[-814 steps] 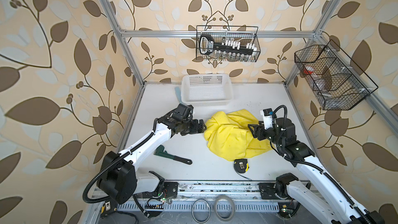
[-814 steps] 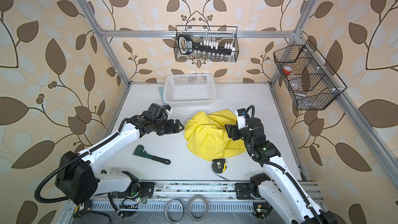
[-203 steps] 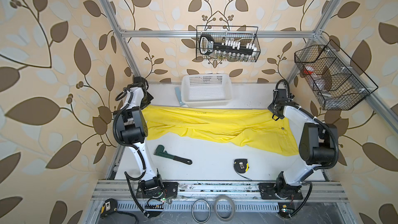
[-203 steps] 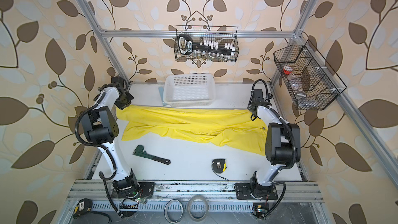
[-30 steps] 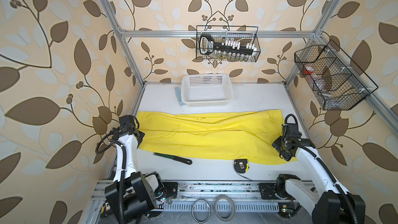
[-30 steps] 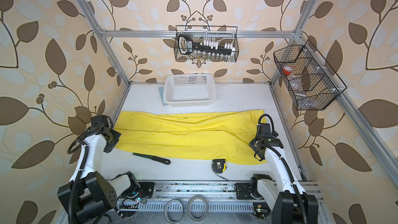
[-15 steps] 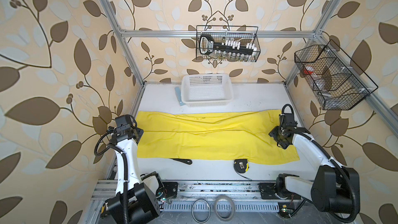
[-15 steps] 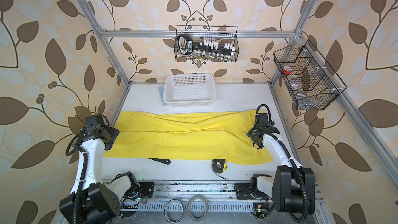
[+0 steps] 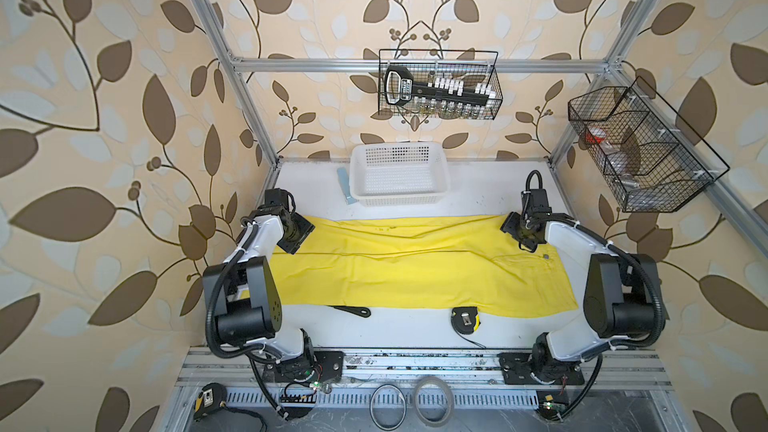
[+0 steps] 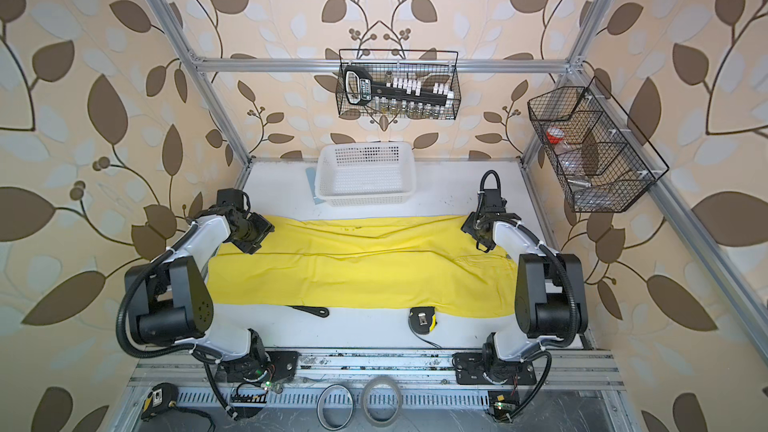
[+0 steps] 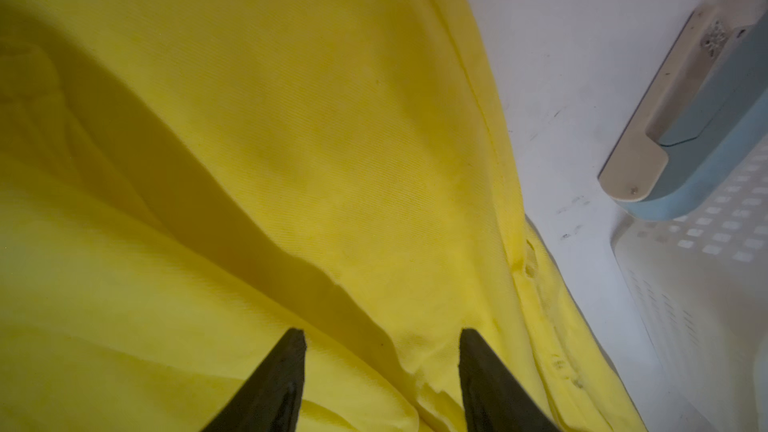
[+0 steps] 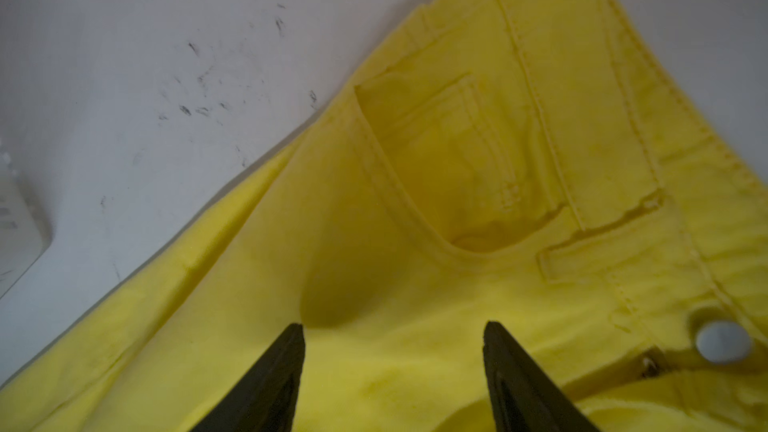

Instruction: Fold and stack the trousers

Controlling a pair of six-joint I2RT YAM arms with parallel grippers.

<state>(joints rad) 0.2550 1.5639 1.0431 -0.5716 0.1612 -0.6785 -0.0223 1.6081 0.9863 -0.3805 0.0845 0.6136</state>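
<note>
Yellow trousers (image 9: pixel 415 272) are lying spread lengthwise on the desk (image 9: pixel 490 184) before the white basket (image 9: pixel 397 200), seemingly not yet folded. Left pincer (image 11: pixel 380 338) and right pincer (image 12: pixel 392 330) are gaping, released, at opposite ends; folding and stacking are remaining.

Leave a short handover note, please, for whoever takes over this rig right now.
Left end effector: open, over the leg end of the trousers, holding nothing.
Right end effector: open, over the waist end, holding nothing.
Trousers: spread flat and at full length across the table, in front of the white basket.
Done: laid out flat; no fold shows yet.
Left: fold them, then stack.
</note>
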